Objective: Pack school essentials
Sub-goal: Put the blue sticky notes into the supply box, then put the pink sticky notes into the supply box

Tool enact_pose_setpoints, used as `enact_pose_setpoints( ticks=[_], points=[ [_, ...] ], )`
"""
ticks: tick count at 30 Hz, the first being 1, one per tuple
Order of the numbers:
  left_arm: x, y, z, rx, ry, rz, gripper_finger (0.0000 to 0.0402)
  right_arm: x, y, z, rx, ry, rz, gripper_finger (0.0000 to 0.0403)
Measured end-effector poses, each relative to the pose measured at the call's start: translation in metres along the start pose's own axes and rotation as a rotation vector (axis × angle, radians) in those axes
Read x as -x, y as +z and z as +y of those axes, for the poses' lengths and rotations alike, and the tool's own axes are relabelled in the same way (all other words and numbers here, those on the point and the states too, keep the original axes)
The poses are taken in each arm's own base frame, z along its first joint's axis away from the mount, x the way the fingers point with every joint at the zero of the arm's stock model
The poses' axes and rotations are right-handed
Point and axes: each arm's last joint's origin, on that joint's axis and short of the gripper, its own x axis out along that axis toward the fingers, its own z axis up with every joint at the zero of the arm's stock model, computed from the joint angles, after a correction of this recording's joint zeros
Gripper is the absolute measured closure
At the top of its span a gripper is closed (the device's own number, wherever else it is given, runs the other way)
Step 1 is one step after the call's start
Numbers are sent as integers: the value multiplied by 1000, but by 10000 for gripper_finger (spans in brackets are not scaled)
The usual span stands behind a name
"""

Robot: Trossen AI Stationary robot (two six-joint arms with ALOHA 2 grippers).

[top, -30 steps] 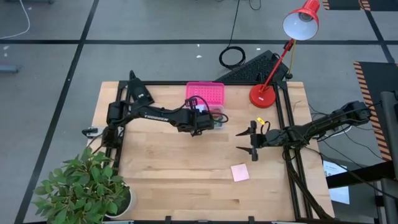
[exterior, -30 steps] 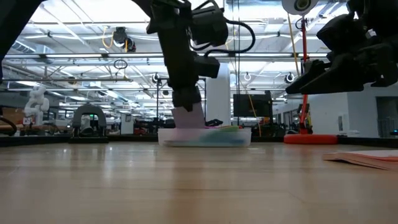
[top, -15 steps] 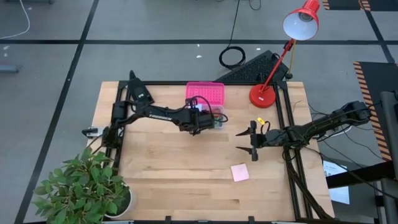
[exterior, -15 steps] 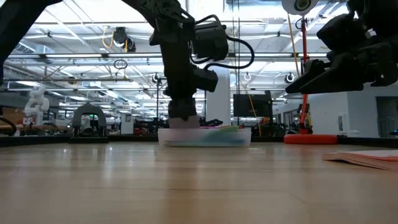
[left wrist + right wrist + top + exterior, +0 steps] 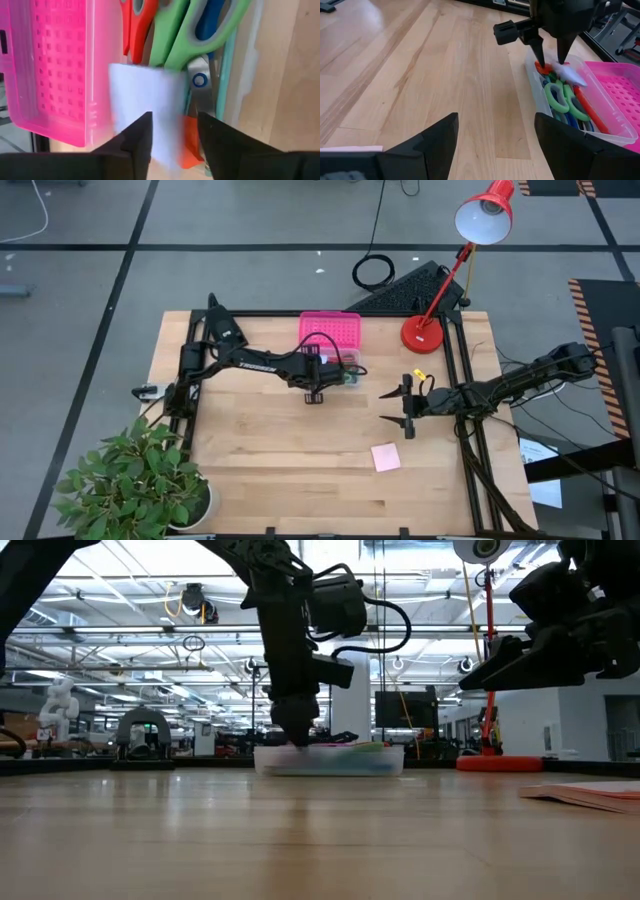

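The left gripper [image 5: 316, 383] has come down from above the clear plastic box [image 5: 330, 760] until its jaws stand inside it, and the pale notepad [image 5: 147, 112] they carried a second ago has just been let go, over the scissors [image 5: 192, 30] with green, blue and red handles already packed there. In the left wrist view the jaws are a narrow way apart and the blurred sheet fills the gap; they are opening and no longer grip it. The box sits toward 12 o'clock on the counter [image 5: 280, 460], beside its pink lid [image 5: 330, 330]. That puts one more item at, or in, the box.

The right gripper [image 5: 408, 412] waits at about 3 o'clock, jaws spread wide and holding nothing, unmoved over the past second. A pink notepad [image 5: 385, 457] lies unpacked at about 5 o'clock, well apart from the box, so the job is not finished. A red desk lamp [image 5: 440, 270] stands at the counter's far right corner.
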Motion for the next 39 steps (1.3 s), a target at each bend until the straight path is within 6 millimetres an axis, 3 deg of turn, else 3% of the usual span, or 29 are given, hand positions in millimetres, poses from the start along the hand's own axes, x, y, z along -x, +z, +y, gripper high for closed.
enact_pose_setpoints(
  ticks=[11, 21, 31, 39],
  points=[
    [7, 0, 1, 80, -19, -13, 134, 0, 0, 0, -15, 0, 0, 148],
    [68, 4, -5, 103, -34, -191, 149, 1, -8, 2, -211, 19, 79, 148],
    [110, 16, -61, -38, -96, -422, 180, 11, 7, 38, -319, 178, 113, 148],
    [144, 23, -104, -31, -191, -640, 203, 15, 45, 87, -222, 181, 213, 148]
  ],
)
